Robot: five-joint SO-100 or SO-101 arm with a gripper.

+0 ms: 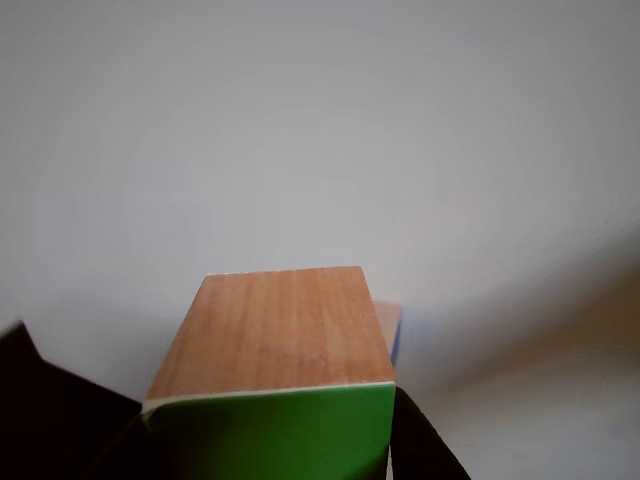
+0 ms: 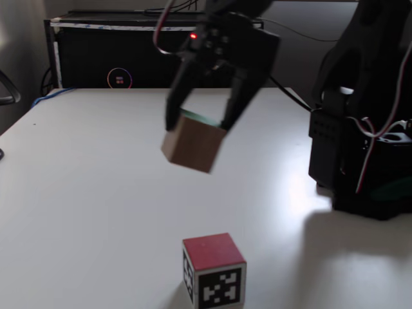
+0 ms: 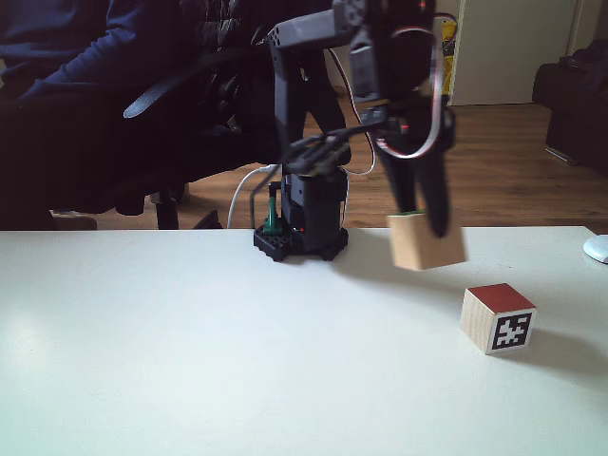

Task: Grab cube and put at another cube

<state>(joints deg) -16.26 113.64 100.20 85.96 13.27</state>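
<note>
Gripper (image 2: 199,125) closed on cube (image 2: 192,143), fingers (image 2: 175,102) clamping opposite sides. Cube held tilted, clear above the white desk (image 2: 96,193). Another cube (image 2: 215,269) resting on desk nearer the camera in a fixed view, well apart. Pale edge beyond cube (image 1: 387,322) in other view possibly that second block.

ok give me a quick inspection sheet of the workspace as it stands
surface: white table, bare around the cubes
job's things: green-faced cube held in the air, tilted, clear of the table; red-faced cube resting on the table with a black-and-white marker on its side, apart from the held cube
clutter: a white object at the table's right edge in a fixed view, kind unclear
grippers: gripper shut on the green-faced cube
cables: red and white wires looping along the arm; a white cable behind the base
surroundings: office chair, wooden floor, dark cabinet
</note>
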